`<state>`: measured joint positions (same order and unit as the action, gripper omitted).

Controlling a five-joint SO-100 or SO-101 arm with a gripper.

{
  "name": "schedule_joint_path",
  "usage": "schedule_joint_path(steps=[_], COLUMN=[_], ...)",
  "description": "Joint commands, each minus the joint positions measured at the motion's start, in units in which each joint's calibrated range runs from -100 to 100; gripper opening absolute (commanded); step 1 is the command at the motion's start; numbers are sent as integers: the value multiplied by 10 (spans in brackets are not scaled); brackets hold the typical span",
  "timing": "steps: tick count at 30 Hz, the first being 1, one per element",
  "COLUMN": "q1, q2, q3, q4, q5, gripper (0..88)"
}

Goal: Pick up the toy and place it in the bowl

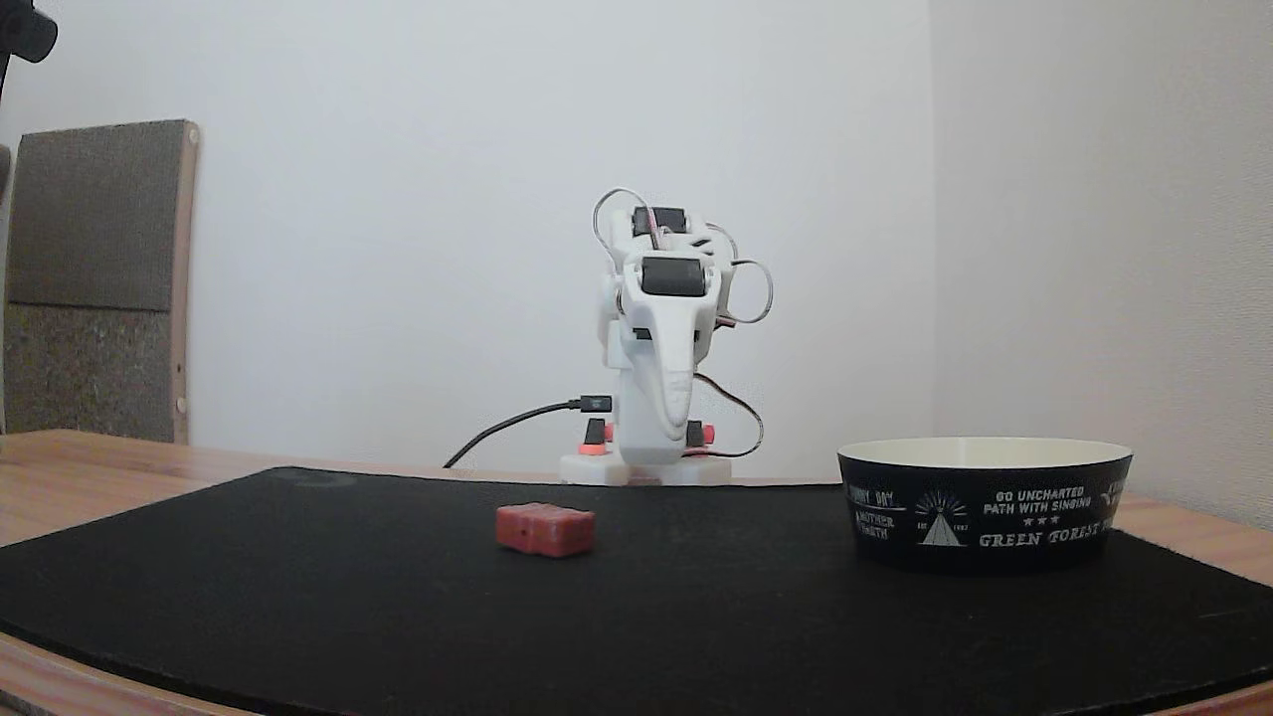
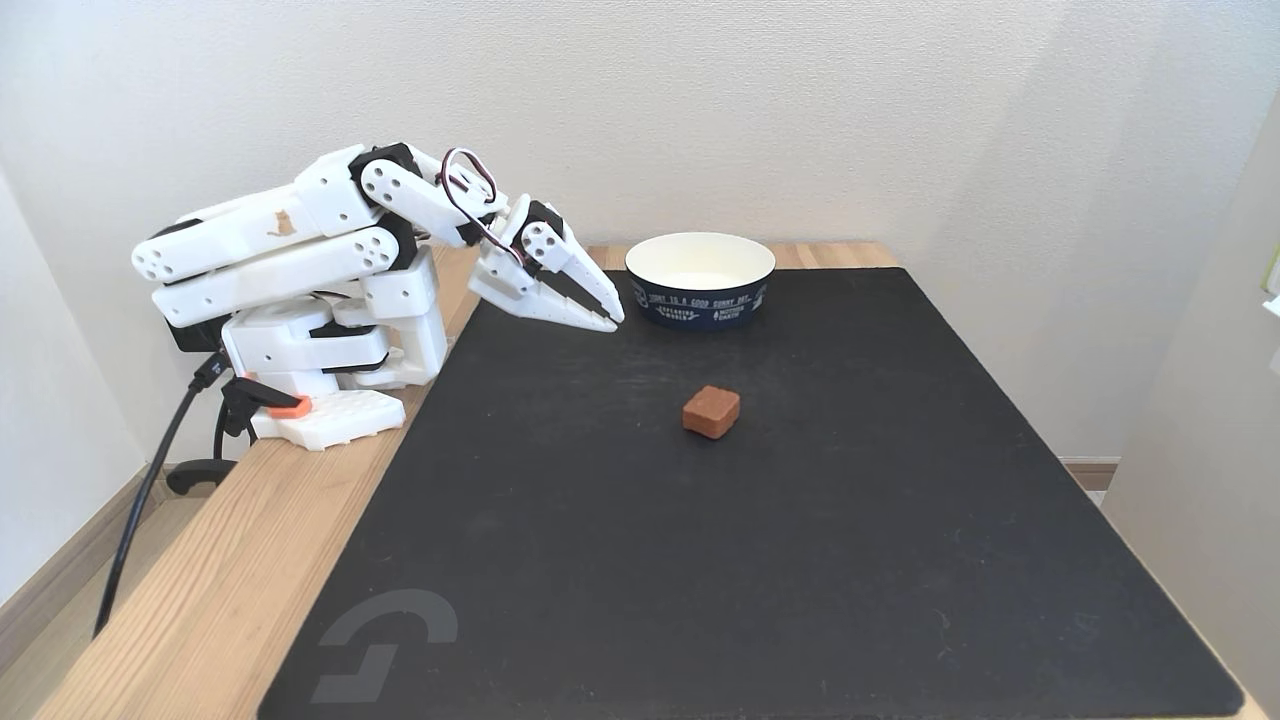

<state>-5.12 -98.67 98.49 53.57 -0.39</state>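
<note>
toy [image 2: 711, 411] one, bowl [image 2: 700, 281] one, pincer [image 2: 612, 318] seemingly closed

One fixed view sits low, near the level of the counter [image 1: 60, 467], at the edge of the black mat [image 1: 298, 597] opposite the arm [image 1: 661, 338], and faces it head-on against the white wall. The other fixed view stands higher, beyond the mat's end, looking down along its length with the arm [image 2: 300, 240] at its left. Both fixed views share the mat [image 2: 800, 560], the arm, the bowl and the red block.
</note>
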Motion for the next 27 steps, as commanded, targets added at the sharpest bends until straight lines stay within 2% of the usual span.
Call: schedule_joint_path(steps=[1, 10, 13, 14, 15, 19, 23, 27], q1=[-1, -1, -1, -1, 0, 5, 35, 67], q2=[-7, -7, -7, -7, -7, -7, 6, 117], q3=[8, 8, 8, 8, 8, 9, -19, -131], q4=[3, 2, 2, 2, 2, 0, 1, 1], q5=[1, 1, -1, -1, -2, -2, -2, -3], gripper=[22, 27, 117, 222, 274, 423, 425, 425])
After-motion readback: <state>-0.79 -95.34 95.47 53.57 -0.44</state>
